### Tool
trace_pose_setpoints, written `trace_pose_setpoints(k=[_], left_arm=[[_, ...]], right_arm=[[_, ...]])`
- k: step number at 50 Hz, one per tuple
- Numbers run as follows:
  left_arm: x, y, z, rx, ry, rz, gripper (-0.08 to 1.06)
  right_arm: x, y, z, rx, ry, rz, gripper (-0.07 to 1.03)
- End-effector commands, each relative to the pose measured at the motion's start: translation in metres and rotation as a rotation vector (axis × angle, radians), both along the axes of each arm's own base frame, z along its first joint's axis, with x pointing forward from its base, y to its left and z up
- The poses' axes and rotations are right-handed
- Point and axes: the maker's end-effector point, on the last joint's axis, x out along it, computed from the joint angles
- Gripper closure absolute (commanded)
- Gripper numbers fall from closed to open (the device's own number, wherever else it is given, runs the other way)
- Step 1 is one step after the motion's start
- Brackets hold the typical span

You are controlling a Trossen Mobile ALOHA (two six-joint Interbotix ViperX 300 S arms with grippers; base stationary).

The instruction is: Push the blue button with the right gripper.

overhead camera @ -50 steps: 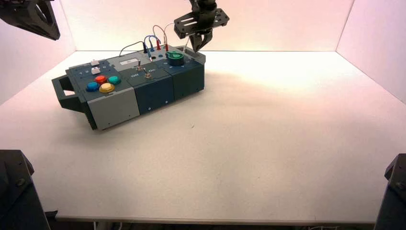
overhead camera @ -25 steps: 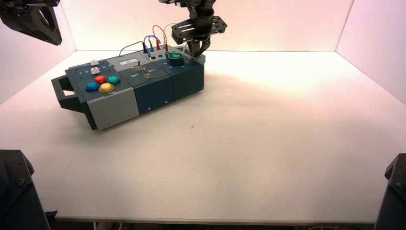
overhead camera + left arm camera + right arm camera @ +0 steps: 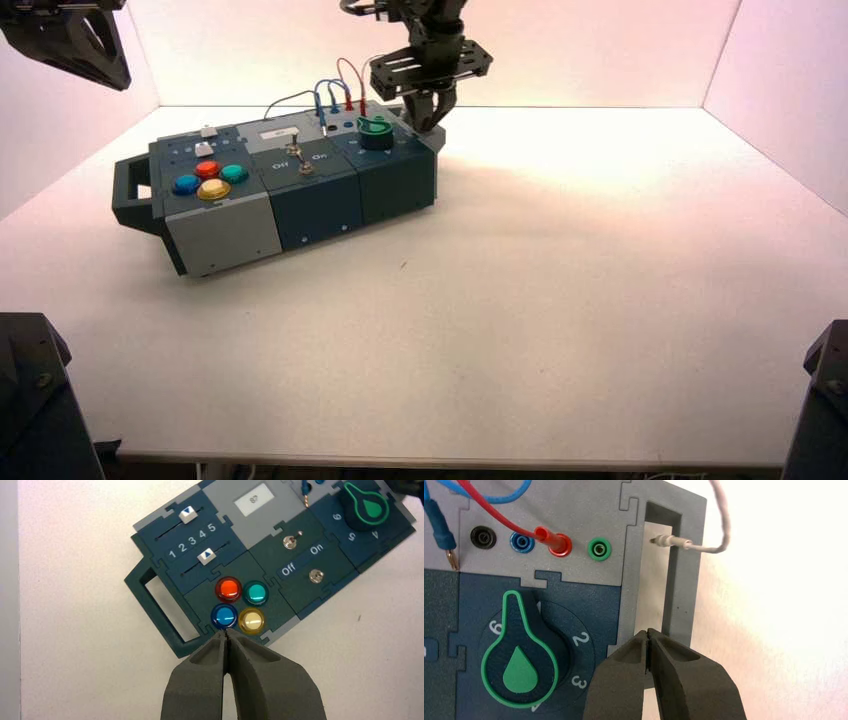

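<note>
A pale worktop (image 3: 520, 330) stretches beneath everything, with whitish walls (image 3: 600, 55) along its back and sides. Toward its back left sits the control box (image 3: 222, 235), dark blue, dark green and grey, set at a slant, with a handle at each end.

The blue button (image 3: 187, 185) is at the box's left end, the leftmost of four round buttons; the red button (image 3: 207, 169), teal-green button (image 3: 234, 173) and yellow button (image 3: 214, 189) are grouped with it.

The right gripper (image 3: 425, 128) is down at the far opposite end, by the right handle (image 3: 694, 570) and just beside the green-edged knob (image 3: 520, 672), well apart from the blue button. Its fingers are pressed together with nothing between them. I cannot tell whether it touches the box. The knob's narrow end points between the 6 and the 2.

A red plug (image 3: 555, 542) sits in a socket near the knob, while a white-ended cable (image 3: 674, 541) hangs over the handle's opening, its tip free.

The left gripper (image 3: 125, 88) hangs idle at the upper left of the high view, fingers also closed together and empty. Two white sliders (image 3: 188, 514) and two metal switches (image 3: 290, 542) fill more of the box's top.
</note>
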Motion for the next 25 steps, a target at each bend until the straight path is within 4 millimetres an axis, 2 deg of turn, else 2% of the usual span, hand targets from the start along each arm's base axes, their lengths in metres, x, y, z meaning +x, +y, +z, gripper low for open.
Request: trace_pose_setpoints(k=[1,9,11,13,22,25], left_arm=[[0.008,0.002,0.012,-0.001,-0.041,0.009,1.01],[0.007,0.001,0.014,-0.003,-0.046,0.007,1.01],[0.007,0.001,0.015,-0.002,-0.049,0.008,1.01],[0.007,0.001,0.016,-0.002,-0.051,0.007,1.01],[0.008,0.001,0.017,-0.001,-0.051,0.005,1.01],[0.009,0.001,0.017,-0.001,-0.052,0.005,1.01]], right_arm=[[-0.005,-0.021,0.006,-0.014,0.023,-0.041,0.98],[-0.01,-0.046,0.0,-0.038,0.062,-0.083,0.98],[-0.01,-0.048,0.0,-0.041,0.065,-0.085,0.98],[-0.012,-0.064,-0.004,-0.053,0.088,-0.116,0.98],[-0.014,-0.082,-0.008,-0.067,0.11,-0.148,0.98],[-0.017,-0.095,-0.01,-0.084,0.131,-0.167,0.98]])
